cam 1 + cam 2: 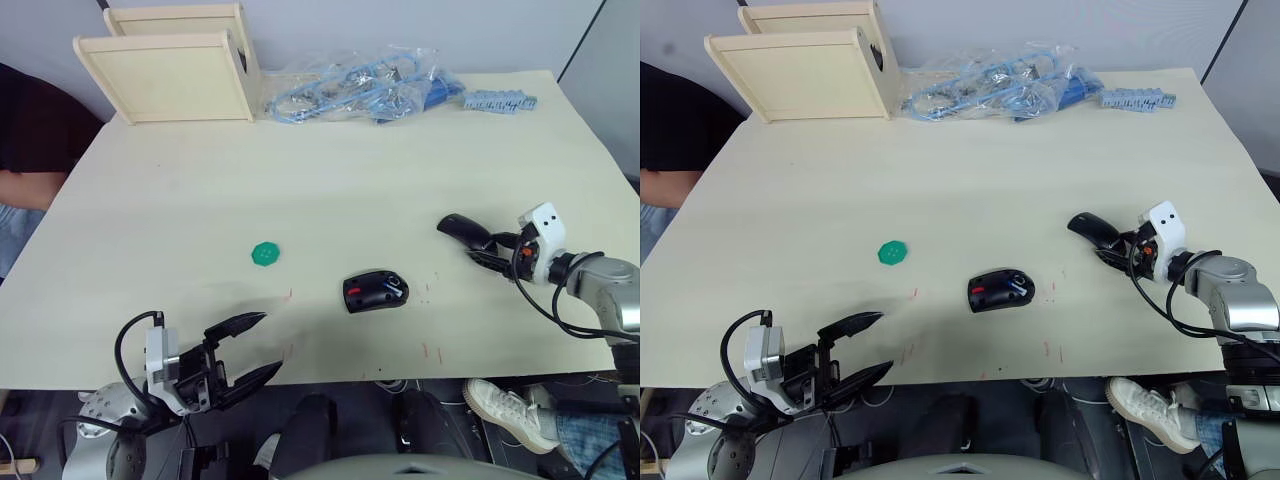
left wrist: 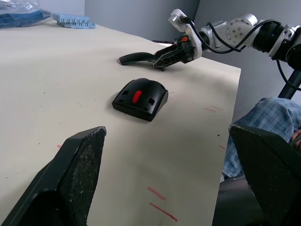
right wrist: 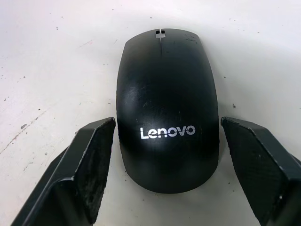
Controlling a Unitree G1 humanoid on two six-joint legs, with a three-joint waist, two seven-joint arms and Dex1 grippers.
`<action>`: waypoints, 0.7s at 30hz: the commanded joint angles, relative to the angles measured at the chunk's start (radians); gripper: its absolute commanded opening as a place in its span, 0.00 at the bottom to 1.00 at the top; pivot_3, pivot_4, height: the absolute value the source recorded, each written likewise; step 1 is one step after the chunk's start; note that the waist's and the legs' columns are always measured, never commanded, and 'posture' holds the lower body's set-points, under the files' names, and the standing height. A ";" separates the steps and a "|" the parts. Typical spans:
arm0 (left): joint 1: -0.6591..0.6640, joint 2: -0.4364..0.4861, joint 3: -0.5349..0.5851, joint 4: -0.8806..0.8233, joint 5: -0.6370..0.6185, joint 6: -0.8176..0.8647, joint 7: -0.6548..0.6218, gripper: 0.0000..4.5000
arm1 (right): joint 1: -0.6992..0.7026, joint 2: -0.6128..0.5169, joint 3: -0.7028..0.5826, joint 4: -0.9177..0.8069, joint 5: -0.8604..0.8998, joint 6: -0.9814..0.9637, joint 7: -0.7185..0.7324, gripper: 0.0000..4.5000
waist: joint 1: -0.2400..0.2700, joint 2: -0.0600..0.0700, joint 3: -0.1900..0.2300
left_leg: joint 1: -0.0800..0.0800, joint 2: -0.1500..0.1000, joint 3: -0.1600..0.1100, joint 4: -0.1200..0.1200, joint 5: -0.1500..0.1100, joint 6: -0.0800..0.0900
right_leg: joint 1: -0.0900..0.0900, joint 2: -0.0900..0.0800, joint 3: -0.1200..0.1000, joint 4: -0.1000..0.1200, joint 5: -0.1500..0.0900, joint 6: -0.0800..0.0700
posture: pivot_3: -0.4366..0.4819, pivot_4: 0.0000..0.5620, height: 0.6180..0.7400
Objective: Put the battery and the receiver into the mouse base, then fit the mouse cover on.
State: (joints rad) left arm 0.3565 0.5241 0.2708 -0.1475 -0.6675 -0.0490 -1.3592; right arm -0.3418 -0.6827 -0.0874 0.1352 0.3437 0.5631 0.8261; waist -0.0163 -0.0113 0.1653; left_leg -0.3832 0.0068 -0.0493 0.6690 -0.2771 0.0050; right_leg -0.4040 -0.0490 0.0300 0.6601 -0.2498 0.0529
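Counter (image 1: 330, 200): The light work surface on which all task items are carried; the grasp is to be made down against it.
Step in hand: Judged to be pickup of the mouse cover, ahead of fitting it on the mouse base. It is judged that the battery and receiver must be confirmed seated first; blue-and-white content is seen in the base, but the items cannot be told apart.
Right gripper (image 3: 162, 141): Fingers are held apart, one on each side of the cover's rear end, not yet clamped. The fingers should be closed evenly on the two long edges so the glossy shell is not squeezed out sideways.
Left gripper (image 1: 240, 350): Fingers are spread wide and empty at the near counter edge, well apart from the base.
Mouse cover (image 3: 167, 103): A smooth, glossy black curved shell with white "Lenovo" lettering near the gripper end and a small mark at the far end. It lies flat on the counter at the robot's right.
Mouse base (image 1: 375, 291): A black oval body with a red part and open compartment, placed near the counter's front centre, between the two grippers.
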 commanded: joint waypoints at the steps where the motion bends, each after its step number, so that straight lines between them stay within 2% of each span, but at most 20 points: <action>1: 0.004 0.001 0.000 -0.009 -0.002 -0.014 -0.002 1.00 | -0.009 -0.020 -0.027 -0.032 0.009 -0.004 0.009 0.50 | 0.000 0.000 0.000 | 0.000 0.000 0.000 0.000 0.000 0.000 | 0.000 0.000 0.000 0.000 0.000 0.000 | 0.48 0.27 1.00; 11: -0.004 0.006 0.001 -0.011 -0.005 -0.008 0.006 1.00 | -0.011 -0.036 -0.034 -0.070 0.019 -0.001 0.026 0.50 | 0.000 0.001 0.000 | 0.000 0.000 0.000 0.000 0.000 0.000 | 0.000 0.000 0.000 0.000 0.000 0.000 | 0.48 0.27 1.00; 21: -0.029 0.041 0.013 -0.080 -0.039 0.066 0.049 1.00 | 0.027 -0.136 -0.019 -0.287 0.062 -0.014 0.152 0.50 | 0.001 0.001 0.001 | -0.001 0.000 -0.001 0.000 0.000 0.000 | 0.000 0.000 -0.001 -0.001 0.000 0.000 | 0.48 0.27 1.00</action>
State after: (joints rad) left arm 0.3303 0.5458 0.2663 -0.1855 -0.6751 0.0003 -1.3201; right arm -0.3187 -0.7824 -0.0890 -0.0753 0.3898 0.5735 0.9401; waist -0.0153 -0.0101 0.1666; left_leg -0.3839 0.0070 -0.0501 0.6689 -0.2771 0.0050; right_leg -0.4041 -0.0491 0.0292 0.6590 -0.2498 0.0531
